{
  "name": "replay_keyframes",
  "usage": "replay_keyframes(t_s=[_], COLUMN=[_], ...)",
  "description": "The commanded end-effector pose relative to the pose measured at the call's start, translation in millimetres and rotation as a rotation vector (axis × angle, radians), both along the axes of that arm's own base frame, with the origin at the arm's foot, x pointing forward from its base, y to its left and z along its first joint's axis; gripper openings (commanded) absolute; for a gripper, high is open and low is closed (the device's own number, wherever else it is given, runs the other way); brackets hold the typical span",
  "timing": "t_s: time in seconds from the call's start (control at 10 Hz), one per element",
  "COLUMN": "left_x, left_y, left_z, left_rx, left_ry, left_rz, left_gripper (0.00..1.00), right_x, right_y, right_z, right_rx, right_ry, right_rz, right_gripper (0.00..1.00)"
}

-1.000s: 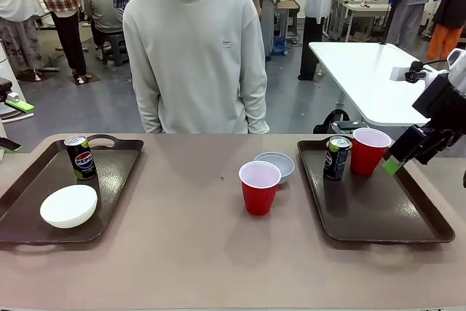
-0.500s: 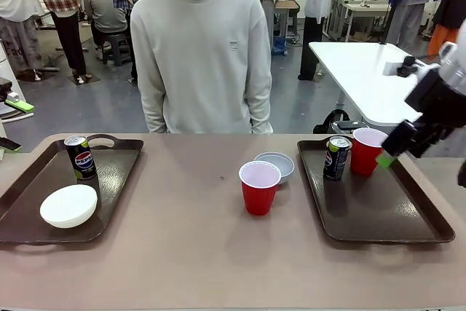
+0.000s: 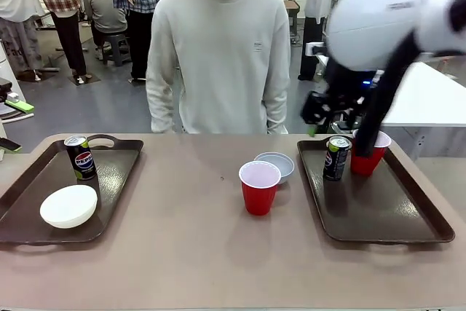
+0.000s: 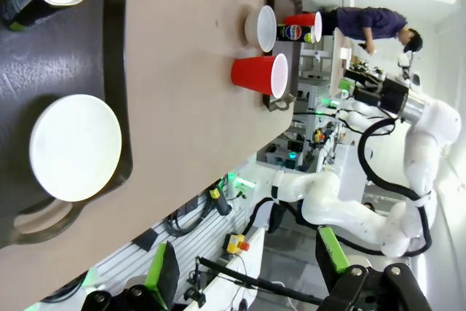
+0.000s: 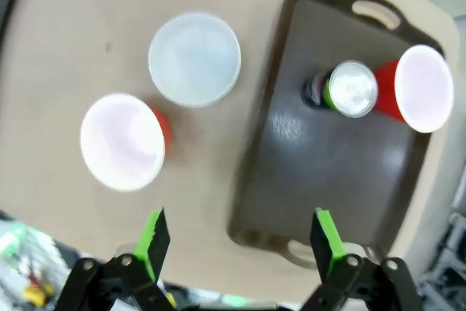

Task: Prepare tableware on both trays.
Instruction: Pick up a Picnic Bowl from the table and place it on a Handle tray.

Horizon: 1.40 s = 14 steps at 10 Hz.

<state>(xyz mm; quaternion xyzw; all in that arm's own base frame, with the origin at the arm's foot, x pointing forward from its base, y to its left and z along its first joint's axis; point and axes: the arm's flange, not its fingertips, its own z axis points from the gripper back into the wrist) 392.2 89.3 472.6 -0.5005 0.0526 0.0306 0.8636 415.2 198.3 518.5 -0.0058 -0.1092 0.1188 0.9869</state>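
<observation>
**Left tray** (image 3: 22, 202): sits on the tabletop (image 3: 182, 260) at the robot's left. It carries the left can (image 3: 80, 156), upright at the far end near the handle cut-out, and the white bowl (image 3: 68, 205), upright toward the near end. Can and bowl stand apart.

**Right tray** (image 3: 378, 213): sits on the tabletop at the robot's right. It carries the right can (image 3: 336, 158) and the tray cup (image 3: 362, 163), both upright at the far end, just beside each other. The near half of this tray is bare.

**Off the trays**: the centre cup (image 3: 259, 189) stands upright, mouth up, on the tabletop between the trays. The grey bowl (image 3: 277, 163) rests just behind it, near the right tray's left rim.

**Right arm** (image 3: 386, 20): arches over the far end of the right tray. A dark part of it crosses in front of the tray cup and hides some of it.

**Right fingers** (image 5: 325, 234): spread wide and holding nothing. The right wrist view looks down on the grey bowl, both cups, the right can and the right tray.

**Left fingers** (image 4: 162, 276): spread wide and holding nothing, well clear of the left tray.

**Person** (image 3: 222, 56): stands at the far side, arms at the sides.
</observation>
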Motion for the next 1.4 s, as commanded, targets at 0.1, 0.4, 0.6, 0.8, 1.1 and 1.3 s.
replay_keyframes(t_s=[0.1,0.4,0.6,0.8,1.1,1.3], left_x=[-1,-1,-1,-1,-1,-1], left_y=[2,2,2,2,2,2], left_z=[1,1,1,1,1,1], left_rx=[-0.013,-0.013,-0.013,-0.013,-0.013,-0.013], left_ry=[-0.005,-0.005,-0.005,-0.005,-0.005,-0.005], left_rz=[-0.002,-0.002,-0.002,-0.002,-0.002,-0.002], left_gripper=[1.0,1.0,1.0,1.0,1.0,1.0], right_x=[51,38,-5,-95,-87,-76], right_y=[38,31,1,-65,-89,-93], right_z=[-28,-21,-31,-18,-34,-43], right_rx=[-0.01,0.001,0.018,0.103,0.134,0.146], right_ry=[-0.022,-0.001,0.029,-0.097,0.029,0.09], right_rz=[-0.159,-0.108,-0.035,-0.033,-0.064,-0.054], right_gripper=[1.0,1.0,1.0,1.0,1.0,1.0])
